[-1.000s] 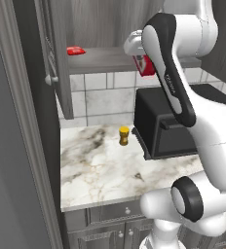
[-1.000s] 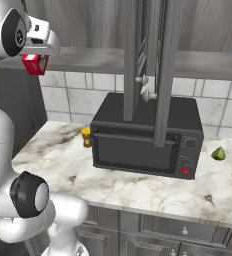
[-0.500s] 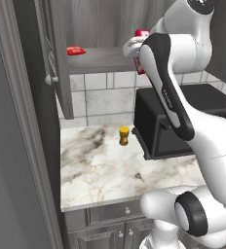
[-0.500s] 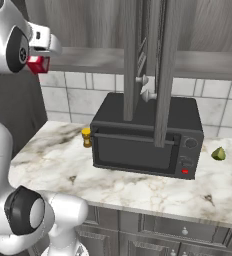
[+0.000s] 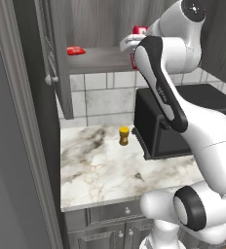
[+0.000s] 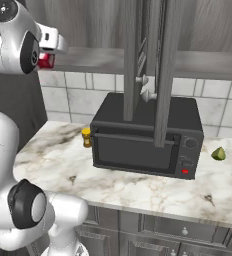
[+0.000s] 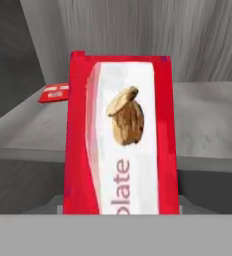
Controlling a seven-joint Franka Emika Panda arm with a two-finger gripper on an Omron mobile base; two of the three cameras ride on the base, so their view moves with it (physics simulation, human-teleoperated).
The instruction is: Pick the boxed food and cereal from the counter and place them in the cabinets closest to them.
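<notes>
My gripper (image 5: 133, 48) is shut on the boxed food (image 7: 123, 150), a red box with a pale label showing a cookie, held upright. It hangs at the front edge of the open wall cabinets' grey shelf floor (image 5: 100, 61), above the counter (image 5: 95, 165). In the right base view the boxed food (image 6: 46, 60) shows under the hand, in front of the left part of the shelf floor (image 6: 103, 57). The box hides my fingertips in the hand view. A flat red item (image 5: 76, 50) lies further left on the shelf (image 7: 208, 120). The cereal is out of view.
A black microwave (image 5: 163, 121) stands on the counter below the shelf, with a small yellow jar (image 5: 124, 136) to its left. An open cabinet door (image 5: 56, 58) hangs left of the shelf. More open doors (image 6: 160, 75) hang above the microwave (image 6: 148, 135). A green fruit (image 6: 218, 153) lies to its right.
The arm has lifted the boxed food from below the shelf's edge up to shelf height, closer to the cabinet opening. Nothing on the counter moved.
</notes>
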